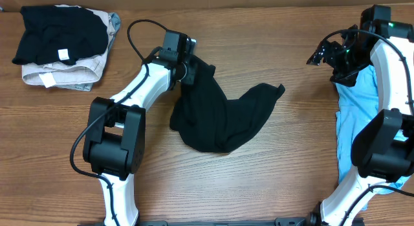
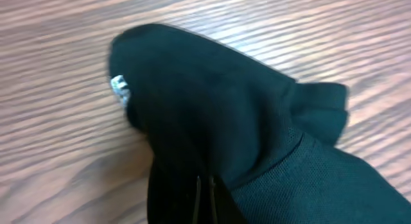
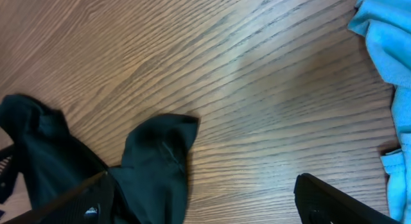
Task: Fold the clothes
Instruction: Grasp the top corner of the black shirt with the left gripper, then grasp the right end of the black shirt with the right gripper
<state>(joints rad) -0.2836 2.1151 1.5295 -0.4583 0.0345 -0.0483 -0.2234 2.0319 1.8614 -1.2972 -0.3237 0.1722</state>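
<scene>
The clothes at hand are a large black garment (image 1: pixel 220 116), lying crumpled in the middle of the table, and a light blue T-shirt (image 1: pixel 359 113) at the right under the right arm. My left gripper (image 1: pixel 189 65) is shut on the black garment's upper left corner. In the left wrist view the black cloth (image 2: pixel 244 121) bunches over the closed fingers (image 2: pixel 198 201), with a small white tag (image 2: pixel 119 89) at its left edge. My right gripper (image 1: pixel 323 56) hangs open and empty above bare wood. Its wrist view shows the black garment (image 3: pixel 154 166) at lower left and the blue T-shirt (image 3: pixel 385 44) at the right.
A stack of folded clothes (image 1: pixel 65 48), black on top of beige, sits at the table's far left corner. The wooden table (image 1: pixel 284 168) runs bare between the black garment and the blue T-shirt.
</scene>
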